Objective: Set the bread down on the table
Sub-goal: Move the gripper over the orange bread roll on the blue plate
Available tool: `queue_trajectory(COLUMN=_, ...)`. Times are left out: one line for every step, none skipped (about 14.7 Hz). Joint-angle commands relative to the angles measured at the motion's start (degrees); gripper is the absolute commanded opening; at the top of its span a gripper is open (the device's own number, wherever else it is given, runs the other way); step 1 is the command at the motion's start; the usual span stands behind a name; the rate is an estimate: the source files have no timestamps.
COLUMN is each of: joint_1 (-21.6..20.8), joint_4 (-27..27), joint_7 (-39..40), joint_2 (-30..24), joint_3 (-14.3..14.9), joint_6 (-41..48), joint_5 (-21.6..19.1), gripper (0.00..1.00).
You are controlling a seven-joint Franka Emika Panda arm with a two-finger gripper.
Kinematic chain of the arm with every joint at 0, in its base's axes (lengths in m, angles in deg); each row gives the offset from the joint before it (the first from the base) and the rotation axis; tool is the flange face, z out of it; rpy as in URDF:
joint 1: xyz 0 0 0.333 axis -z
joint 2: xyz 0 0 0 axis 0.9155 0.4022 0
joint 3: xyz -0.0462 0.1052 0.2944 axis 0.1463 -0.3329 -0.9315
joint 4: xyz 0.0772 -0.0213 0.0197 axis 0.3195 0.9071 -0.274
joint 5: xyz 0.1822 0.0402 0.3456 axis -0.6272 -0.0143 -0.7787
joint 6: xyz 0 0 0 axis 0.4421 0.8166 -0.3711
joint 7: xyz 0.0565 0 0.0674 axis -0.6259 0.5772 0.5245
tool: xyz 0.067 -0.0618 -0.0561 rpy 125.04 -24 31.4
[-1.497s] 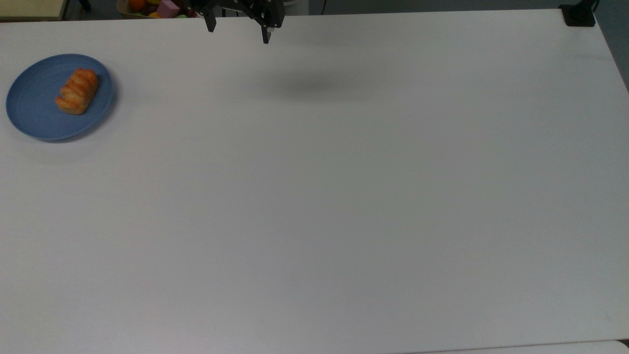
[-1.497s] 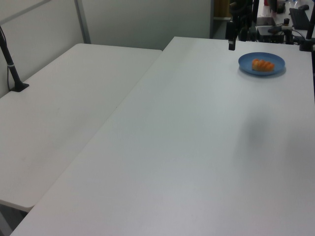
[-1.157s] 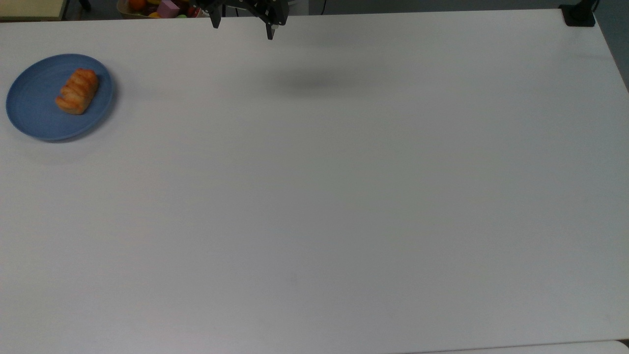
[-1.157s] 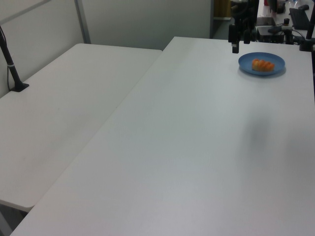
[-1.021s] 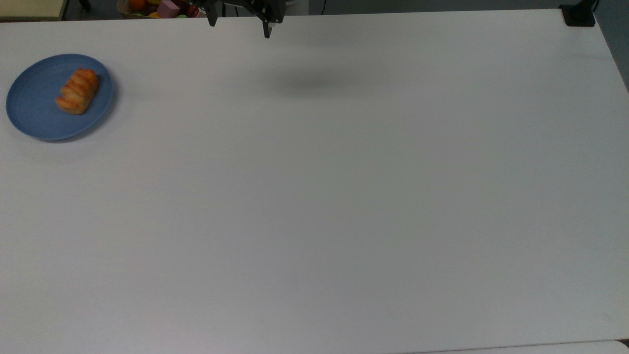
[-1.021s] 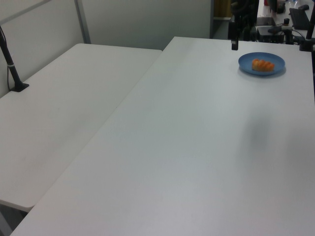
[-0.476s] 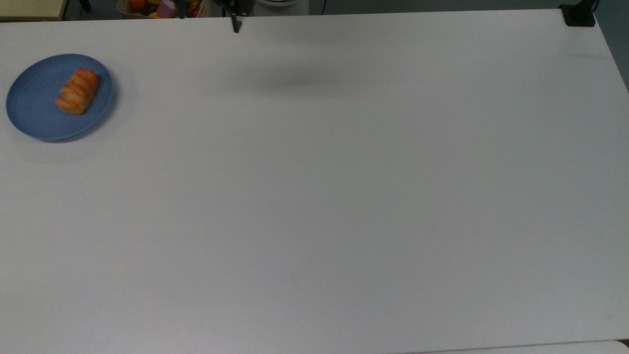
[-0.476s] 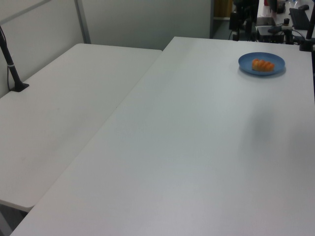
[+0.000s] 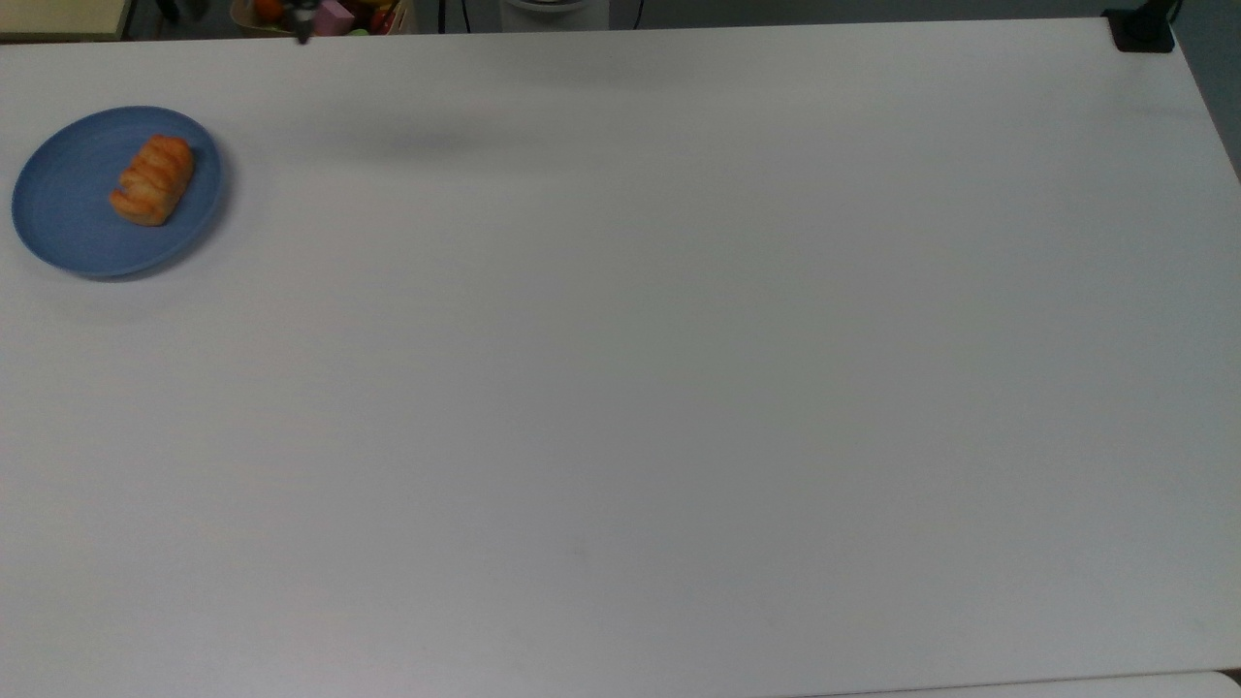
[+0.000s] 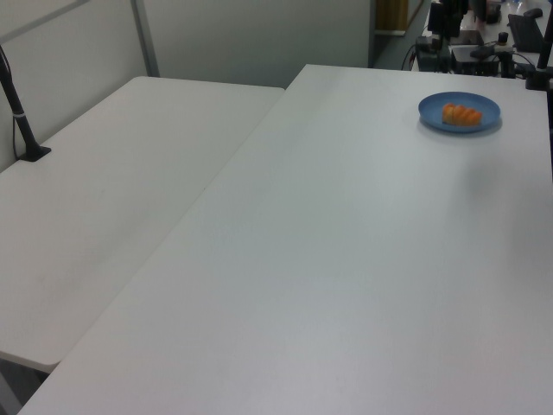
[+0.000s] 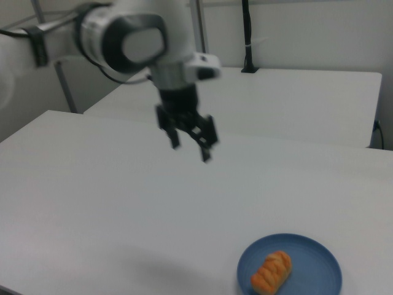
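The approach is on: the gripper (image 11: 190, 145) hangs high in mid-frame of the right view, fingers spread wide and empty. The bread (image 11: 272, 273) lies on the blue plate (image 11: 319, 270) at lower right, untouched, so next it needs to swing over, drop and straddle the roll before carrying it to the bare table (image 9: 679, 388).

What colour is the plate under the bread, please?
Blue; the plate shows best in the top view.

pincer (image 11: 190, 146) slid toward the top view's left along worktop (image 9: 620, 388) far edge; its shadow followed.
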Motion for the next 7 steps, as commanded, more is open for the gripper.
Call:
queue_trajectory(joint_1=-0.51, joint_4=2.69, joint_7=6.39, joint_2=5.92, joint_3=7.41, joint_6=-9.39, joint_5=0.14, gripper=1.0)
queue_trajectory(joint_1=-0.51, joint_4=3.82, joint_7=8.23, joint_2=8.02, joint_3=9.43, joint_6=-12.81, joint_5=0.14, gripper=1.0)
queue_trajectory(joint_1=-0.42, joint_4=5.14, joint_7=10.59, joint_2=9.09, joint_3=11.1, joint_6=-14.59, joint_5=0.14, gripper=1.0)
queue_trajectory(joint_1=-0.42, joint_4=6.72, joint_7=13.58, joint_2=9.8, joint_3=12.6, joint_6=-16.34, joint_5=0.14, gripper=1.0)
queue_trajectory(joint_1=-0.42, joint_4=8.3, joint_7=16.22, joint_2=10.33, joint_3=13.92, joint_6=-18.54, joint_5=-0.12, gripper=1.0)
queue_trajectory(joint_1=-0.42, joint_4=9.97, joint_7=18.16, joint_2=10.42, joint_3=15.32, joint_6=-20.65, joint_5=-0.21, gripper=1.0)
queue_trajectory(joint_1=-0.34, joint_4=11.81, joint_7=19.83, joint_2=10.42, joint_3=16.12, joint_6=-22.32, joint_5=-0.21, gripper=1.0)
